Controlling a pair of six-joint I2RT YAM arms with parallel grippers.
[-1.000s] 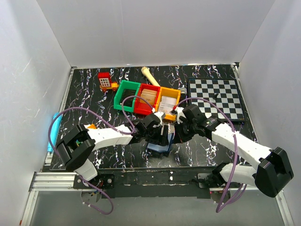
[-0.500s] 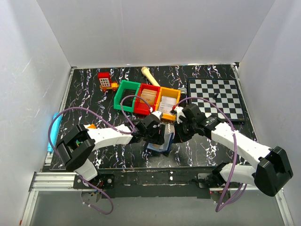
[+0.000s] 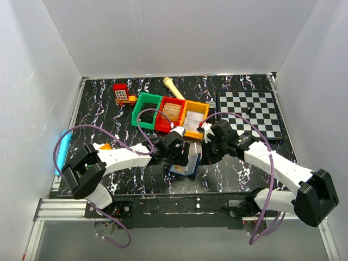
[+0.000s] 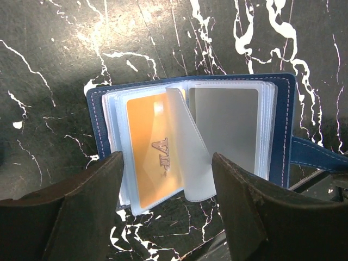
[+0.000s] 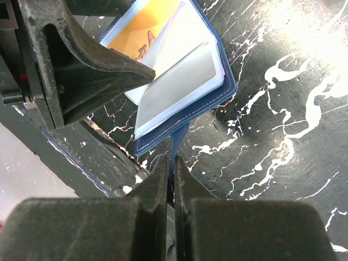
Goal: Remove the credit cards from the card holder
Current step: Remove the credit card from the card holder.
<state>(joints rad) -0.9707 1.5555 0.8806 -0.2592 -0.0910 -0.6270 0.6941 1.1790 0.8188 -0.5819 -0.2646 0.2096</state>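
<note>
Shows the card holder (image 4: pixel 283 133) open on the black marbled table (image 4: pixel 54 54), its right side held up by the strap, near the front edge between the two arms, with an orange card (image 4: pixel 149 141) in one pocket and a clear sleeve (image 4: pixel 190 147) half lifted over it. Has the left gripper (image 4: pixel 167 163) poised at the near edge of the pages, fingers spread wide apart either side of the orange card, contact not clear. Has the right gripper (image 5: pixel 171 163) clamped on the holder's blue strap (image 5: pixel 177 138), fingers pressed together around it.
</note>
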